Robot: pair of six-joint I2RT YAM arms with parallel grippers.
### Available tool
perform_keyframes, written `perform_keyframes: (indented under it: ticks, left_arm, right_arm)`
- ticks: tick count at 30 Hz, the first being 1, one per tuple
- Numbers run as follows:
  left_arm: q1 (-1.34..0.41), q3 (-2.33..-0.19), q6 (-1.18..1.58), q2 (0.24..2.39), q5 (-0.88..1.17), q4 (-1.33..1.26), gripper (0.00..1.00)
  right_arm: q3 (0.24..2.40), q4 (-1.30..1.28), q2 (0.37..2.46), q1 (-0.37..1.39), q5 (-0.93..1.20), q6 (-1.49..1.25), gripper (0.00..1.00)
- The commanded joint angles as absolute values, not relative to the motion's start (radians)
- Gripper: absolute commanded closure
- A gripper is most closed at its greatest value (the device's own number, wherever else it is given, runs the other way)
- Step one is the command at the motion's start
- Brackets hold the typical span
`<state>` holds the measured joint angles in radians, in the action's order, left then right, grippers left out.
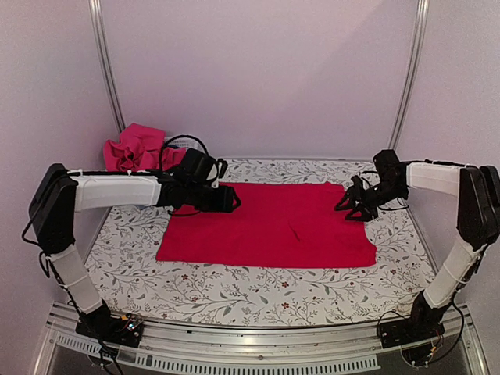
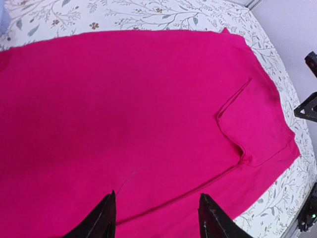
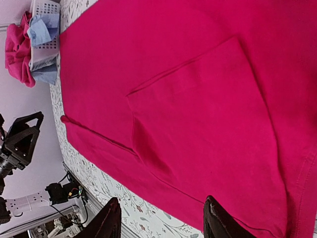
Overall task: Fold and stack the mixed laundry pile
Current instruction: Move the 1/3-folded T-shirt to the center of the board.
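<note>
A large bright red cloth (image 1: pixel 266 226) lies spread flat on the floral table, with a shallow crease and an overlapping layer near its right half (image 2: pixel 247 124). My left gripper (image 1: pixel 232 201) hovers over the cloth's far left part, its jaws open and nothing between them (image 2: pixel 157 213). Over the cloth's right edge my right gripper (image 1: pixel 351 207) is open too, and empty (image 3: pixel 161 218). The rest of the laundry pile sits at the back left: a pink-magenta piece (image 1: pixel 137 147) and light blue pieces (image 3: pixel 42 32).
A white slatted basket (image 3: pixel 47 10) holds the remaining laundry in the back left corner, against the wall. Black cables loop beside it (image 1: pixel 187 142). A metal rail (image 1: pixel 250 344) runs along the table's near edge between the arm bases.
</note>
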<state>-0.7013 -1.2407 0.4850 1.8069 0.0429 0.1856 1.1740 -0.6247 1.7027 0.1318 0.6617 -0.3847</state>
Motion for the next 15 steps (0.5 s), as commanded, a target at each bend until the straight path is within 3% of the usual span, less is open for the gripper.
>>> perform_keyframes:
  ticks: [1,15]
  left_arm:
    - [-0.671,-1.052,0.666,1.685,0.086,0.283,0.45]
    - [-0.637,-0.697,0.932,1.614,0.099,0.310,0.52]
  right_arm:
    - [1.088,-0.591,1.691,0.153,0.724,-0.348,0.44]
    - [0.936,-0.602,1.860,0.178,0.669,-0.297,0.50]
